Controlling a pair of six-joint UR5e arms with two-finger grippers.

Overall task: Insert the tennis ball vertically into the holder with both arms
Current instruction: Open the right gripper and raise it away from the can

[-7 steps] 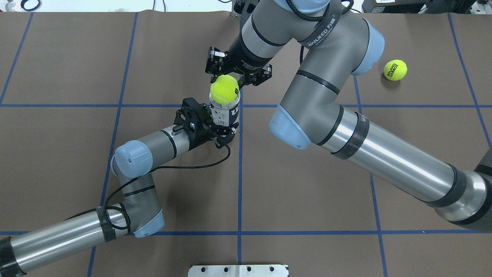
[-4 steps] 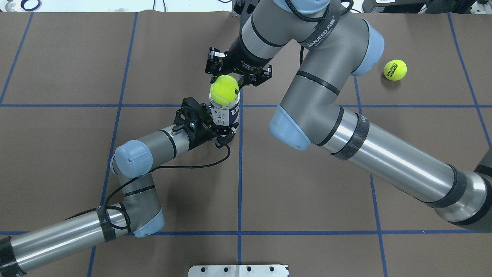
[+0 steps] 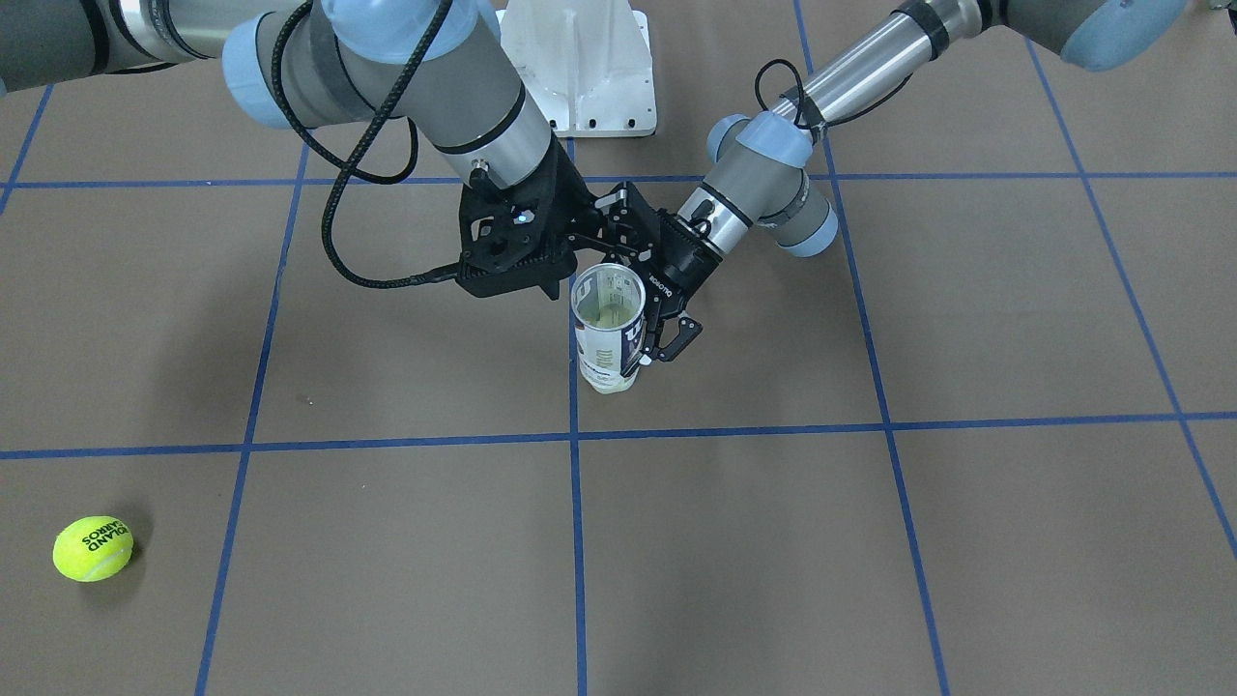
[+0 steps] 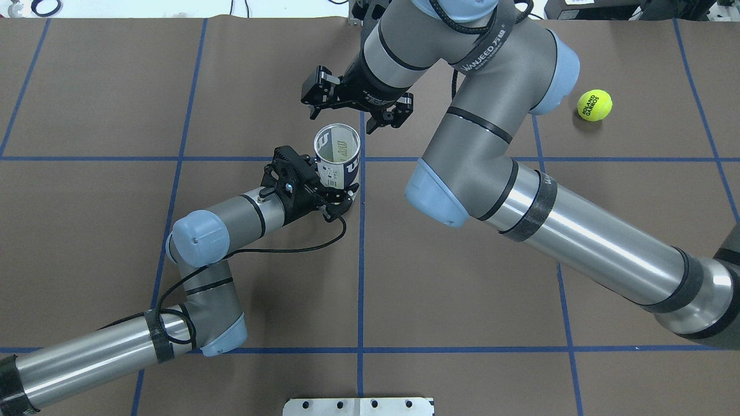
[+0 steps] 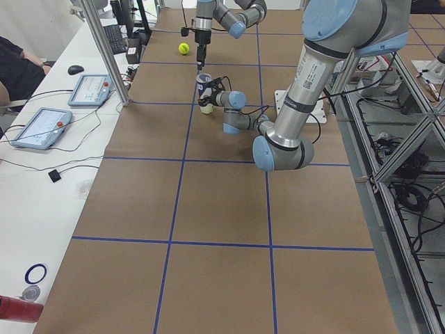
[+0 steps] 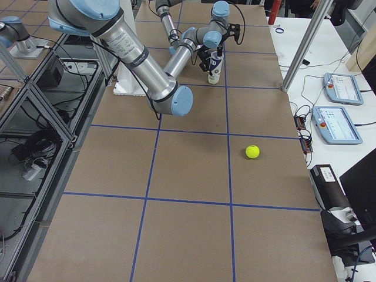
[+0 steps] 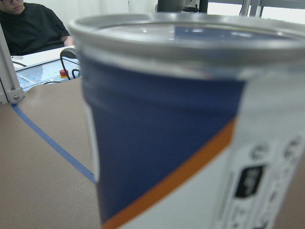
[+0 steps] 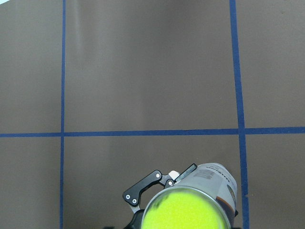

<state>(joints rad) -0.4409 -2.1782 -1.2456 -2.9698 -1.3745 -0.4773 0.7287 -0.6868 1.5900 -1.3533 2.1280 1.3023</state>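
Observation:
The holder (image 4: 338, 164), a clear can with a navy-and-white label, stands upright on the table. It also shows in the front view (image 3: 607, 333) and fills the left wrist view (image 7: 181, 143). My left gripper (image 4: 333, 189) is shut on its lower body from the side. A yellow-green tennis ball (image 8: 186, 212) lies inside the can and shows through its clear base (image 3: 609, 380). My right gripper (image 4: 350, 117) is open and empty, just above and beyond the can's silver rim (image 4: 337, 128). A left finger (image 8: 145, 189) shows beside the can in the right wrist view.
A second tennis ball (image 4: 594, 104) lies loose at the far right, also in the front view (image 3: 93, 548). The white pedestal base (image 3: 585, 68) stands at the robot's side. The right arm's elbow (image 4: 439, 190) hangs over the table's middle. Operators' desks with tablets (image 6: 343, 123) flank the far edge.
The right gripper opened and let go of the ball at the can's mouth. The ball dropped down inside the can. The gripper drew slightly up and away. The left arm has not moved.

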